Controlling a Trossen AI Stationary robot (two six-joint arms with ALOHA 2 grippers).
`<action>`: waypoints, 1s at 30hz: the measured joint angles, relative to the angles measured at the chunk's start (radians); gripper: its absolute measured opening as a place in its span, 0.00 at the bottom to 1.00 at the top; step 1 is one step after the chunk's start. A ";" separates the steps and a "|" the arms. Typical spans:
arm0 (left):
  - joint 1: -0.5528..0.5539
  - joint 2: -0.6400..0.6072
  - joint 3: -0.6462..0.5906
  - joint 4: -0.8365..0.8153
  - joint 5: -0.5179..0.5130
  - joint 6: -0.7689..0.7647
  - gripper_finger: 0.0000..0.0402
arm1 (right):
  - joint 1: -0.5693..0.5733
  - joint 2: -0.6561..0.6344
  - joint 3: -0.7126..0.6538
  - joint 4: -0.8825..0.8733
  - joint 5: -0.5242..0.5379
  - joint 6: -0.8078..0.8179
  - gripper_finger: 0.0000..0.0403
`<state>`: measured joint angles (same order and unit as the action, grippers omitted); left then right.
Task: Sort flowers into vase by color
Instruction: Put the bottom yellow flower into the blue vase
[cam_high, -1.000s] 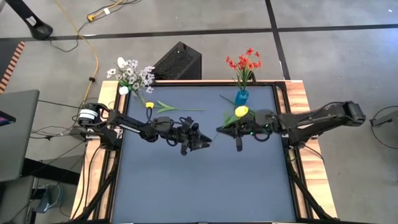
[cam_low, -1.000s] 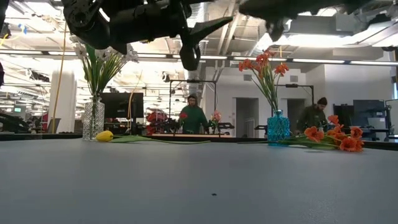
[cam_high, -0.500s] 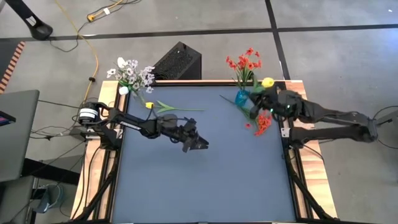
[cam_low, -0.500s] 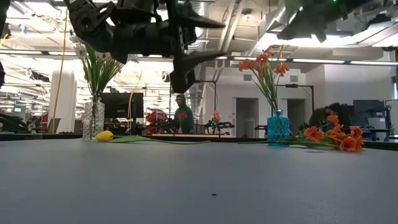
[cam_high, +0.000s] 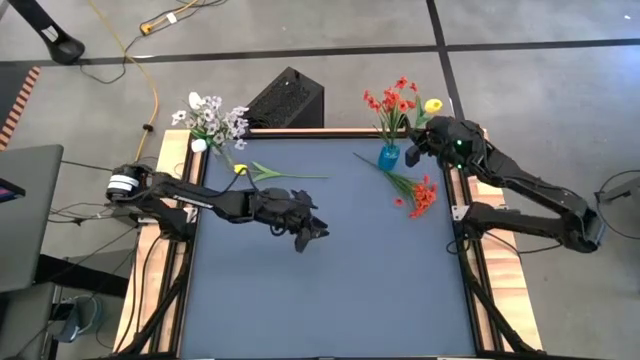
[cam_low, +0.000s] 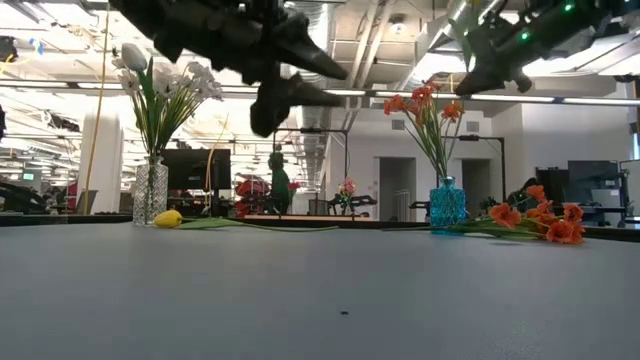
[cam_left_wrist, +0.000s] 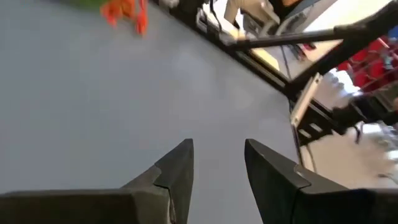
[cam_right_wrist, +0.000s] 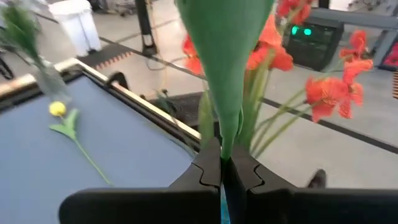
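While the left gripper (cam_high: 318, 231) idles mid-table, jaws spread and empty, the right gripper (cam_high: 418, 143), pinching a yellow tulip (cam_high: 432, 104), has swung from table centre to 1 o'clock beside the blue vase (cam_high: 388, 156); delivery judged near.

In the right wrist view the green leaf (cam_right_wrist: 227, 56) pinched in the right pincer (cam_right_wrist: 222, 167) runs off the picture's edge, so its bloom is unseen, and it covers part of the red flowers (cam_right_wrist: 311, 87) behind. The left wrist view is blurred: orange blooms (cam_left_wrist: 124, 12) are a smear cut by the edge
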<state>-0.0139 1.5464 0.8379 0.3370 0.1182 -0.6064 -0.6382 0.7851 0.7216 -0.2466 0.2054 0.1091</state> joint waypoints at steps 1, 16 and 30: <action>0.000 -0.012 0.005 -0.008 -0.021 0.016 0.32 | -0.010 0.006 0.000 0.000 0.000 -0.010 0.06; 0.000 -0.057 0.004 -0.086 -0.100 0.030 0.31 | -0.045 0.135 0.001 0.092 -0.007 -0.105 0.06; -0.001 -0.057 0.003 -0.102 -0.098 0.017 0.31 | -0.063 0.163 0.001 0.096 -0.014 -0.118 0.06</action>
<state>-0.0147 1.4895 0.8413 0.2346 0.0200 -0.5895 -0.7011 0.9483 0.7223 -0.1501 0.1916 -0.0086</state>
